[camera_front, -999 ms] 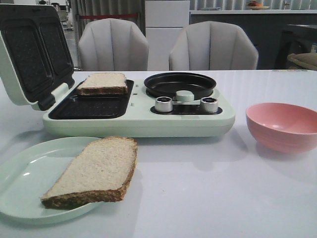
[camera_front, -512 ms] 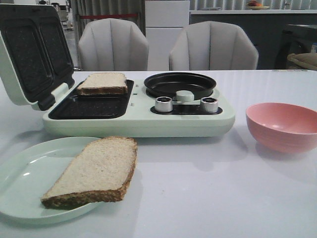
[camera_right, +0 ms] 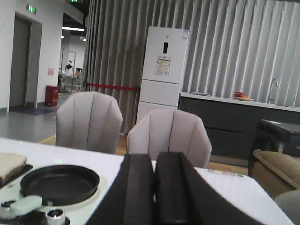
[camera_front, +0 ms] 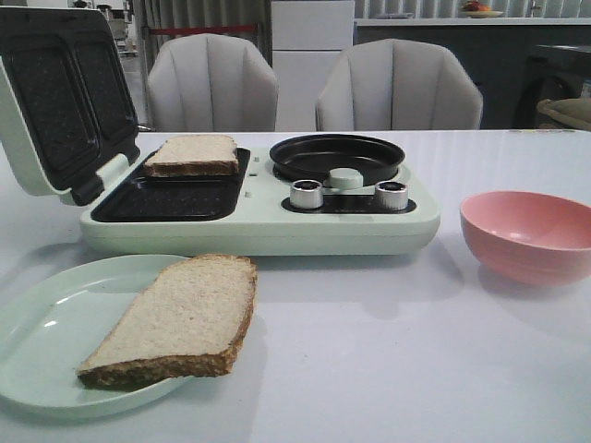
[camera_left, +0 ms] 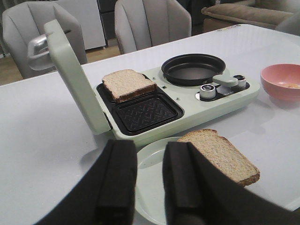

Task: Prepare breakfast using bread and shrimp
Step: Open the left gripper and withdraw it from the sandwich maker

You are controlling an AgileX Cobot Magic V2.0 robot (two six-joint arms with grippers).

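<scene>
One slice of bread (camera_front: 192, 155) lies on the far plate of the open pale green breakfast maker (camera_front: 259, 217); it also shows in the left wrist view (camera_left: 128, 85). The other slice (camera_front: 180, 318) lies on a pale green plate (camera_front: 46, 328) at the front left, also in the left wrist view (camera_left: 220, 154). The shrimp are a faint pale-orange patch in the pink bowl (camera_left: 282, 80), too blurred to make out. My left gripper (camera_left: 150, 180) is open and empty, above the plate's near edge. My right gripper (camera_right: 154, 187) is shut and empty, raised right of the black pan (camera_right: 58, 183).
The maker's lid (camera_front: 60, 97) stands open at the left. The round black pan (camera_front: 337, 157) and two silver knobs (camera_front: 307, 194) sit on its right half. The pink bowl (camera_front: 528, 235) stands to the right. Two grey chairs (camera_front: 397, 88) stand behind the table.
</scene>
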